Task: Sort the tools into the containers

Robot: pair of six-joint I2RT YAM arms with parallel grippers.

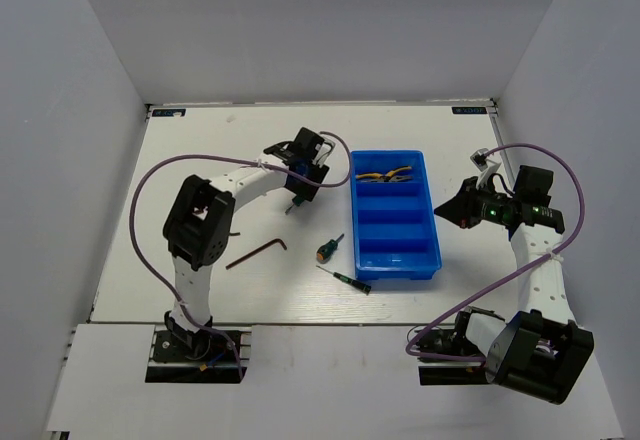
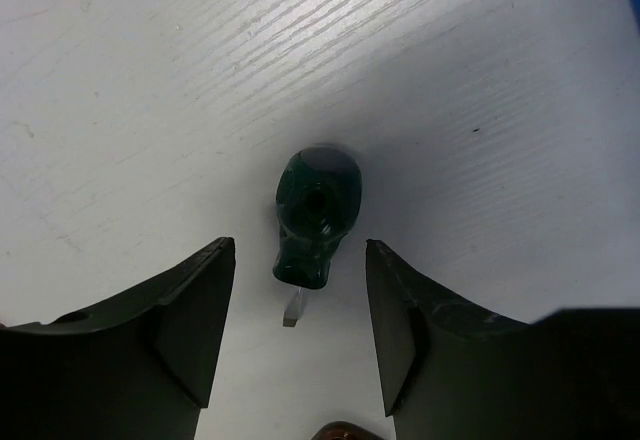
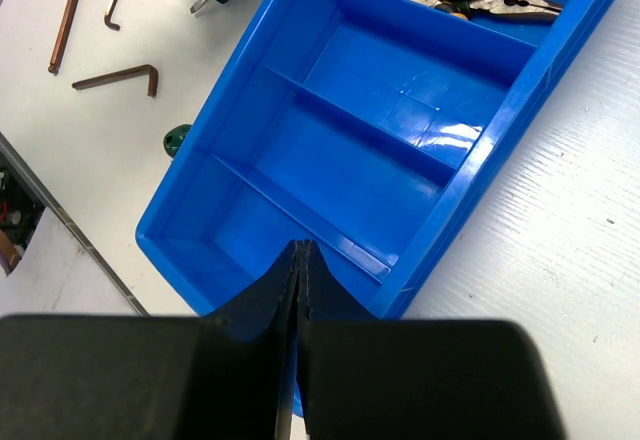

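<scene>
- Stubby green-handled screwdriver (image 2: 318, 215) lies on the table (image 1: 200, 140), right between the left gripper's (image 2: 298, 260) fingers (image 2: 190, 310). There is a gap on both sides and its short blade points back toward the wrist.
- Left gripper is spread open, straddling the handle without touching it, so nothing is grasped.
- Step in hand, as I read it: picking up this screwdriver. The jaws look lined up but have not closed.
- The next move calls for closing squarely on the handle. It's rounded and stubby, so it could roll or squirt out of an off-centre pinch. Then lift and carry to the blue tray (image 1: 432, 210), just to that gripper's right.
- Right gripper (image 3: 297, 260) is clenched shut and holds nothing. It hangs over the tray's rim on the side away from the left arm.
- Yellow-handled pliers (image 1: 385, 175) are already in the tray's end compartment, the one farthest from the arm bases.
- Loose on the table nearer the bases than the left gripper: a second green stubby (image 1: 326, 251), a thin dark screwdriver (image 1: 345, 277) and a hex key (image 1: 257, 252).
- The surface is a white board with faint ribbed grain. It looks low-friction, so tools may skid.
- Plain white walls (image 1: 300, 30) enclose the table on three sides.
</scene>
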